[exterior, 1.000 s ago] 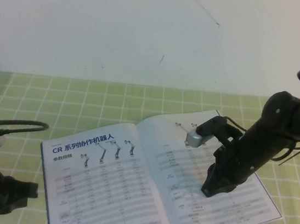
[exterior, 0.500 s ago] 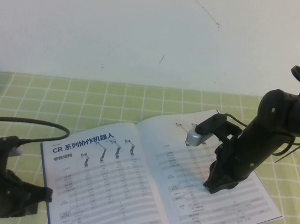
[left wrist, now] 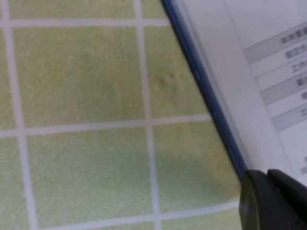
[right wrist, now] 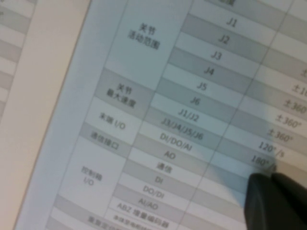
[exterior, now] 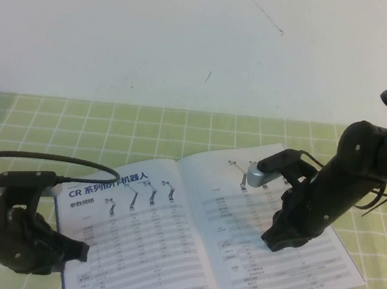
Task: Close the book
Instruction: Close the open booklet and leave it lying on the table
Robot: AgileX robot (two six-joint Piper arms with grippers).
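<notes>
A robotics lab, by the look; a desk [exterior: 182, 125] with a green gridded top against a bare white wall [exterior: 158, 33]; a robot-arm spec booklet [exterior: 165, 255] lying open; left pincer [exterior: 74, 252] at its left edge, right pincer [exterior: 277, 241] on its right page.

High camera overlooks book [exterior: 165, 255]; 2 wrist close-ups, seemingly.

A green, white-gridded surface [exterior: 110, 130] carries an open book [exterior: 165, 255] lying flat, pages up. The left gripper [exterior: 78, 252] sits low at the book's left edge; the right gripper [exterior: 277, 241] is down on its right page.
</notes>
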